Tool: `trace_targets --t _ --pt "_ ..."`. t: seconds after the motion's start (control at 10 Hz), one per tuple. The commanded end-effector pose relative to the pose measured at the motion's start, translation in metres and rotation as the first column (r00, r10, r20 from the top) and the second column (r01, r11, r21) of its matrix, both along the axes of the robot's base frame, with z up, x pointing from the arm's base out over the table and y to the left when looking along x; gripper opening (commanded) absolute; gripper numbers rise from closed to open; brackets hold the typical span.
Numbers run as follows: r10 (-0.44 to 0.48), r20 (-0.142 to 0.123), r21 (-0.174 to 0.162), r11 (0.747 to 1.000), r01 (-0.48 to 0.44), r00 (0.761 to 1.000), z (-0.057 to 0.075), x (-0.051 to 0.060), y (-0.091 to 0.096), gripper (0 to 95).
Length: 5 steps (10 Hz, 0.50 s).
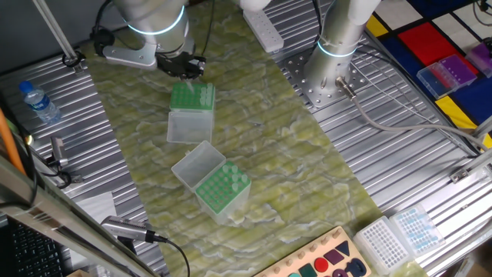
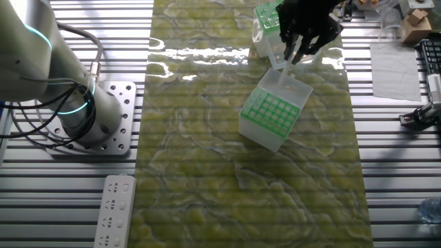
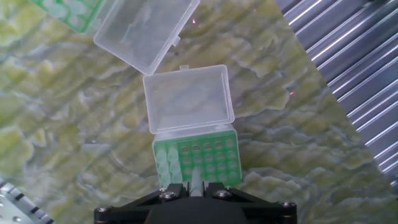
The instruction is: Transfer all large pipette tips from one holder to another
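Note:
My gripper hangs over the farther green-racked holder, shut on one pale pipette tip that points down toward the rack. In the hand view the tip stands between the black fingers just above the rack. That rack has several tips in two columns at one end, and its clear lid is folded open. The second holder, also open, carries several tips and lies nearer the table's front. In the hand view it shows at top left.
A green mottled mat covers the ribbed metal table. A second arm's base stands at the back right. A water bottle is at the left, a power strip at the back, and tip boxes at the front right.

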State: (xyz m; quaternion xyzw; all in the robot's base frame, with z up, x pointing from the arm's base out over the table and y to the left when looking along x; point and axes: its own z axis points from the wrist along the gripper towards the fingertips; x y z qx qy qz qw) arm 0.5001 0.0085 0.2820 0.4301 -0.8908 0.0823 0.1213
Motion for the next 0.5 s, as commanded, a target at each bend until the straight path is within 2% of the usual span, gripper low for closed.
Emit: trace_targets --t 0.1,0.5 --pt "0.007 0.003 0.004 1.0 -0.007 1.0 -0.0025 -0.0046 -0.0016 0.0" --pt "0.01 0.009 0.005 1.0 -0.01 1.0 -0.0096 -0.0121 -0.004 0.0"
